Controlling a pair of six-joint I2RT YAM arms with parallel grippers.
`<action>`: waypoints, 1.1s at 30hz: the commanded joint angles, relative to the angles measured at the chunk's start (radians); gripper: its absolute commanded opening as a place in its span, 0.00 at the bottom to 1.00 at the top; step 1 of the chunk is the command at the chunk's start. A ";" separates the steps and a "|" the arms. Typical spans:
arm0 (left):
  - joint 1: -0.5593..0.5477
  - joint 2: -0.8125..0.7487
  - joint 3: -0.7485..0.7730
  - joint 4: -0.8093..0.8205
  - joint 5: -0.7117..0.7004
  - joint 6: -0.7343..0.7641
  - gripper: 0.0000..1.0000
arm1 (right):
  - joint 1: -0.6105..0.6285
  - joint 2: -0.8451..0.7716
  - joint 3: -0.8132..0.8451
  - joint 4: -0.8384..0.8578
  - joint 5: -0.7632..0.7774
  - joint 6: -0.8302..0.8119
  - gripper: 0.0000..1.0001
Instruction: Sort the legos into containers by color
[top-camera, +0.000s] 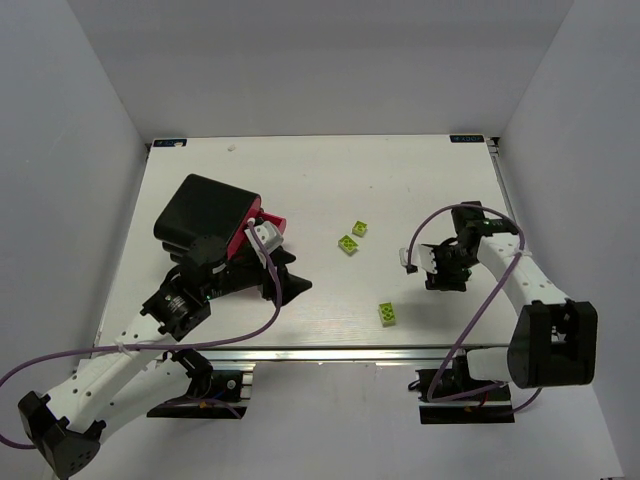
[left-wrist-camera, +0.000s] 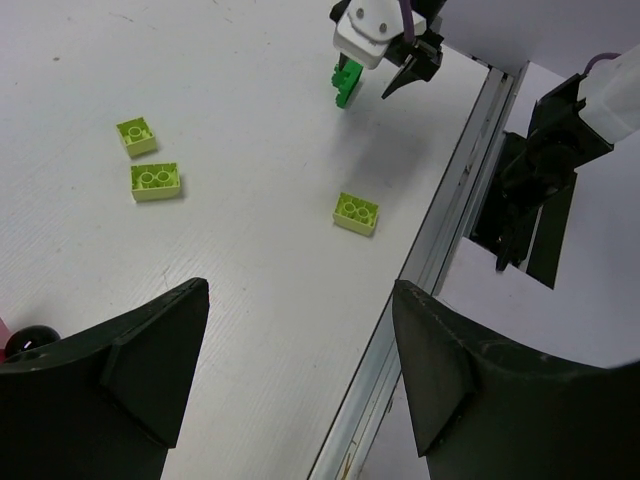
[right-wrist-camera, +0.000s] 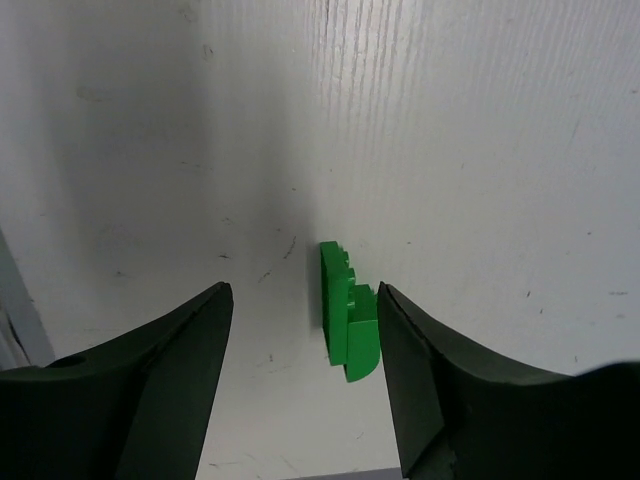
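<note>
A small dark green studded plastic brick (right-wrist-camera: 348, 318) is seen stood on its edge on the white table (top-camera: 300, 170), between the fingers of the right gripper (right-wrist-camera: 300, 385); those fingers are spread apart and nothing is clamped; the brick is found close against the finger on the right of the wrist view, with a clear gap left to the other finger; whether that nearer finger is touched cannot be told; in the left wrist view the brick is shown directly below the right gripper, near the table's right edge.

The left gripper (top-camera: 285, 272) is held high over the table, just beside a black, rounded, box-shaped cabinet (top-camera: 200, 208); its fingers (left-wrist-camera: 140, 370) are spread wide, with nothing between them.

Three lime yellow-green studded plastic bricks are laid flat, studs up, between the two grippers; two (top-camera: 359, 229) (top-camera: 348, 243) are placed near each other at mid-table, and the third (top-camera: 386, 314) is set well apart from them, nearer the front edge.

The cabinet is set on the left part of the table, turned at an angle; magenta-pink drawer fronts (top-camera: 243, 226) are shown on the side facing the left gripper, though their number cannot be told; a round black knob (left-wrist-camera: 30, 341) is glimpsed at the lower left edge of the left wrist view.
</note>
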 joint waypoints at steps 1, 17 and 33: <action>0.002 -0.004 0.002 -0.008 -0.012 0.014 0.84 | -0.003 0.049 0.014 0.050 0.049 -0.114 0.66; 0.002 0.011 0.002 -0.018 -0.019 0.023 0.84 | -0.035 0.201 -0.010 0.188 0.118 -0.096 0.64; 0.002 0.013 -0.001 -0.016 -0.026 0.019 0.84 | -0.048 0.269 -0.049 0.231 0.130 -0.046 0.16</action>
